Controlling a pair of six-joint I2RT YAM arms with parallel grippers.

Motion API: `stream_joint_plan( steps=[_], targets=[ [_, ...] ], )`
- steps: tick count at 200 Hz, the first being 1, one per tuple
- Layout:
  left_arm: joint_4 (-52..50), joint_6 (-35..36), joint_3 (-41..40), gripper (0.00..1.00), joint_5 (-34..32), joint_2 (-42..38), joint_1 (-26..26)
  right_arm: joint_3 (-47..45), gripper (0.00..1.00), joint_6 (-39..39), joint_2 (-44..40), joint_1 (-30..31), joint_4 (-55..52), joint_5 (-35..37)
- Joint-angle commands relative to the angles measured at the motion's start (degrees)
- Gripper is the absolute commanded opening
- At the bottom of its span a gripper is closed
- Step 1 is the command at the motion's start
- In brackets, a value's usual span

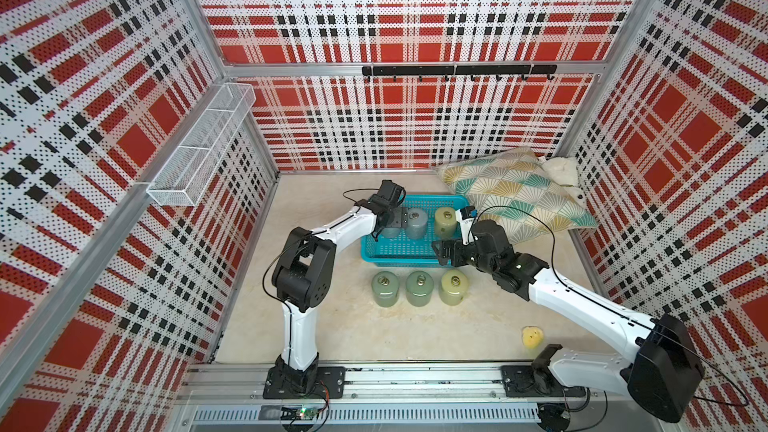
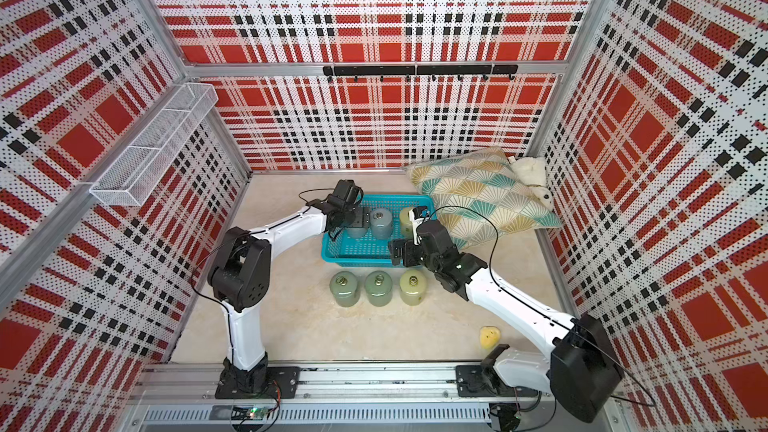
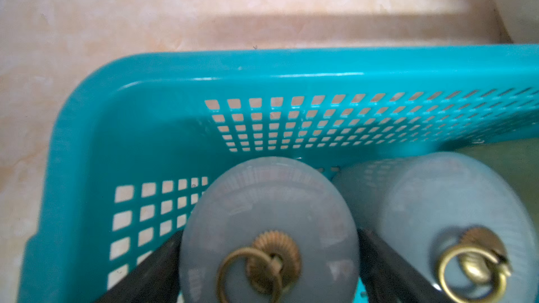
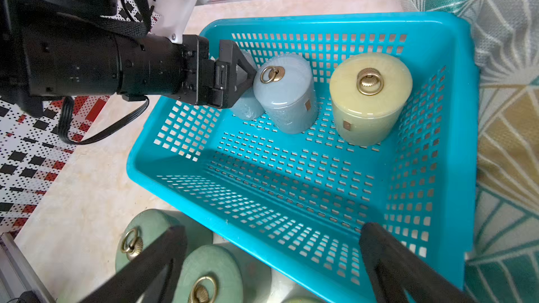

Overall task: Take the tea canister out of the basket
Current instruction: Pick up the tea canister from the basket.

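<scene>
Going for the blue-grey tea canister (image 3: 262,208), tucked upright in the far left corner of the turquoise basket (image 3: 320,62) — not out yet, judging by the lattice wall right behind it; sits just beside a second blue-grey canister (image 3: 437,199), maybe touching. Got the left fingers (image 3: 151,275) spread wide, one down each side of the lid and right against it; can't tell whether squeezing or only flanking. Best to close square on the body, not on the brass ring knob (image 3: 274,257); then lift straight up until clear of the rim before swinging toward the row of three canisters (image 1: 419,288) out on the worktop (image 1: 332,326). Worth watching the inner finger — could drag the neighbour along or tip it. Right fingers (image 4: 402,266) wide open and empty, hanging over the near right corner of the basket; better kept out of the lift path.
</scene>
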Motion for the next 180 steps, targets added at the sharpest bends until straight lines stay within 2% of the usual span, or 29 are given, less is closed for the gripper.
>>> stream_joint_plan(
  steps=[1,63,180],
  targets=[
    [-2.6,1.1,1.9,0.94,-0.8,2.6,1.1,-0.2,1.00,0.2,0.0,-0.1,1.1,-0.3],
    [-5.4,1.3,4.5,0.96,-1.6,5.7,1.5,-1.4,1.00,0.0,-1.2,-0.2,3.6,-4.3],
    [-6.3,1.6,7.3,0.98,-2.8,9.5,1.9,-1.9,1.00,0.2,-1.5,-0.2,4.4,-5.0]
  ],
)
